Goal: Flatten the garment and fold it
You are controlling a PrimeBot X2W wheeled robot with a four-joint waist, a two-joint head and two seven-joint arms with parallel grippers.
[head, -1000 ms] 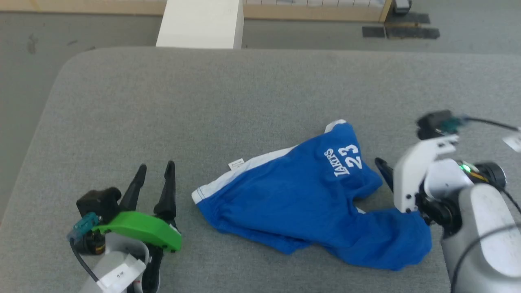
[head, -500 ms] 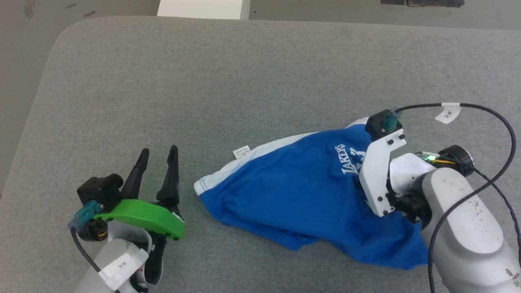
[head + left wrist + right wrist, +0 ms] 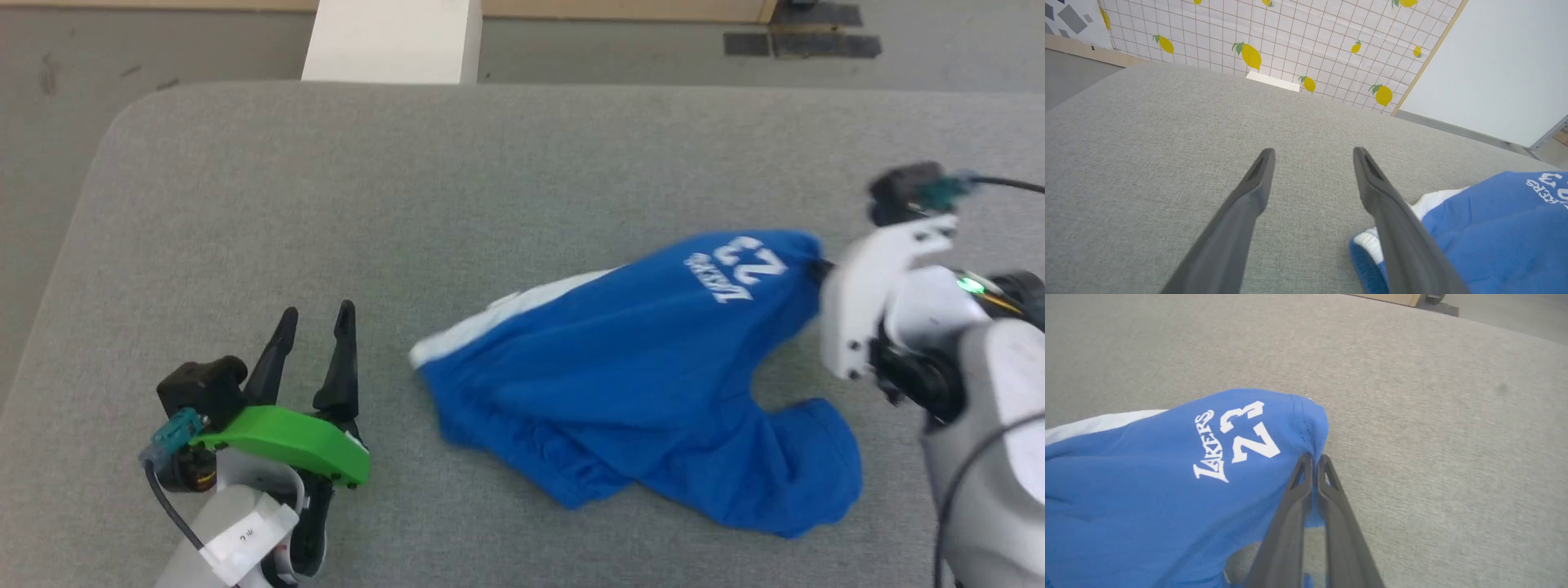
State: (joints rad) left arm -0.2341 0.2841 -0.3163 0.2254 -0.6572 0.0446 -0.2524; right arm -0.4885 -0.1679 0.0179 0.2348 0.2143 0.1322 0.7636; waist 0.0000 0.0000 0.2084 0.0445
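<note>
While one gray cushion spreads under everything, left wrist view adds a lemon-print wall behind. One pair of blue shorts lies rumpled right of center. Two grippers: right gripper pinched tight on the shorts' hem; left gripper spread wide, empty, near their left end.

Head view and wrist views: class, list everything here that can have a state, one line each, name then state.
shorts: crumpled, unfolded, one leg corner pulled up
right gripper: shut on the shorts' leg hem
left gripper: open, empty, clear of the shorts
</note>
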